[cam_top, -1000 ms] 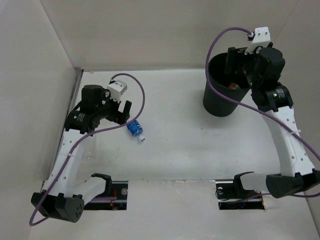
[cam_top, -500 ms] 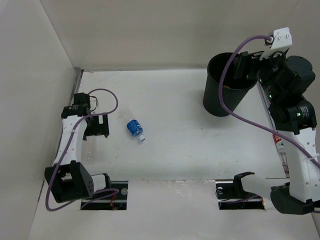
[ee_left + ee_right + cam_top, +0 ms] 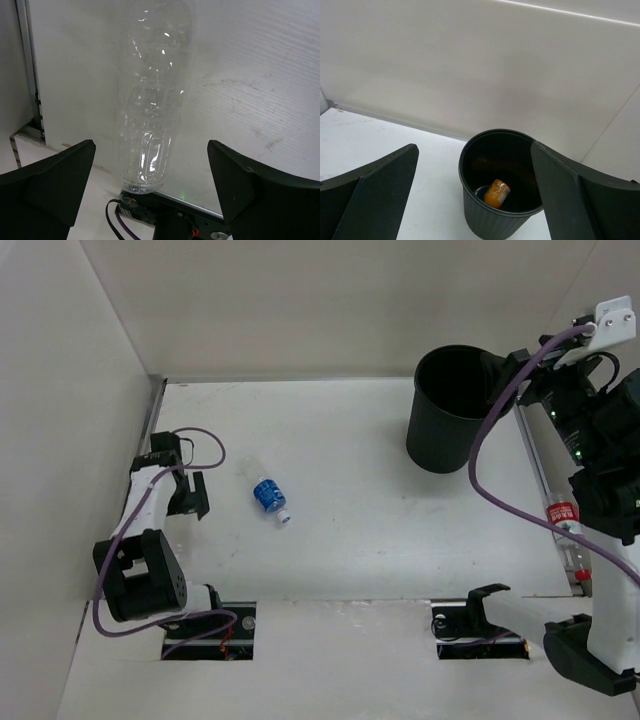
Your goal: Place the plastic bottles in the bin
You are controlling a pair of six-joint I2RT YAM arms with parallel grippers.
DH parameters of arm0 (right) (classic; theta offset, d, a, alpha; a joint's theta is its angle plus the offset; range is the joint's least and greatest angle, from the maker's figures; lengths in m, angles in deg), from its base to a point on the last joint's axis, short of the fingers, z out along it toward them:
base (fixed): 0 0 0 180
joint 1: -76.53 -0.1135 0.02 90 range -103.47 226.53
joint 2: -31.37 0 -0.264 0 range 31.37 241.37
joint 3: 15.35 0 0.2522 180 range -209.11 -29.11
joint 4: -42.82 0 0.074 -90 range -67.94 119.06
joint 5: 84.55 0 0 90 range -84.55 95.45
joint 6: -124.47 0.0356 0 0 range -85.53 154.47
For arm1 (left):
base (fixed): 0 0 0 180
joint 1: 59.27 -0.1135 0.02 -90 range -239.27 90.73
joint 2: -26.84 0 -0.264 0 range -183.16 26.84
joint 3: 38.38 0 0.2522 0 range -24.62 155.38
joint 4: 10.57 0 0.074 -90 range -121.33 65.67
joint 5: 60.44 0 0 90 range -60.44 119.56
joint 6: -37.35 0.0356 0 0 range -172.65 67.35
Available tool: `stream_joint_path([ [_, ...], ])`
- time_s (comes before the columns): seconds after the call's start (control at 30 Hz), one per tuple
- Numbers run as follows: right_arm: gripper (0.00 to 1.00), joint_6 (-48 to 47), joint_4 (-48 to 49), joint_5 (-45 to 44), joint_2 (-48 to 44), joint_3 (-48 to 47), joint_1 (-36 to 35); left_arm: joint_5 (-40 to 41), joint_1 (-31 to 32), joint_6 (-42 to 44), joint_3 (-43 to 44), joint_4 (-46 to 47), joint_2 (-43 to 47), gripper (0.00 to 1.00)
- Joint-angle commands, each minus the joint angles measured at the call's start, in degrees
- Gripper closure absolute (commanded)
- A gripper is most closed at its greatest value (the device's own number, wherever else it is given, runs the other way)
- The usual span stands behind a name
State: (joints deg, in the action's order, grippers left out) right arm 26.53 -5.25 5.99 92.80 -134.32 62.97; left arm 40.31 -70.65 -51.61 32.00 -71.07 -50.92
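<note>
Your left arm (image 3: 138,512): slim white link shell, bulky black joint housing (image 3: 140,582) far back from the left pincer (image 3: 190,498). Left purple cable (image 3: 205,445) loops out right behind that pincer. Pincer fingers (image 3: 47,187): matte black, broad, wedge-shaped, plain faces.

Your right arm (image 3: 610,590): same white shell, with black motor blocks (image 3: 590,425) stacked directly behind the right pincer (image 3: 512,375). White camera bracket (image 3: 612,318) sits above and behind that pincer. Right purple cable (image 3: 490,430) plugs in at the bracket and runs back in one long curve.
</note>
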Motion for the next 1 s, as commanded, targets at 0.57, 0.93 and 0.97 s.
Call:
stream_joint_path([
  [0.57, 0.0, 1.2, -2.4, 2.2, 6.8, -16.2, -0.4, 0.4, 0.1, -0.3, 4.0, 1.3, -12.0, 0.66],
  [0.93, 0.0, 14.1, -7.9, 22.3, 13.4, -6.0, 1.9, -34.4, 21.4, -2.6, 50.7, -10.4, -13.1, 0.81],
  [0.97, 0.0, 15.7, -7.4, 25.9, 14.0, -6.0, 2.6, -37.5, 23.7, -3.5, 55.0, -9.7, -13.9, 0.81],
])
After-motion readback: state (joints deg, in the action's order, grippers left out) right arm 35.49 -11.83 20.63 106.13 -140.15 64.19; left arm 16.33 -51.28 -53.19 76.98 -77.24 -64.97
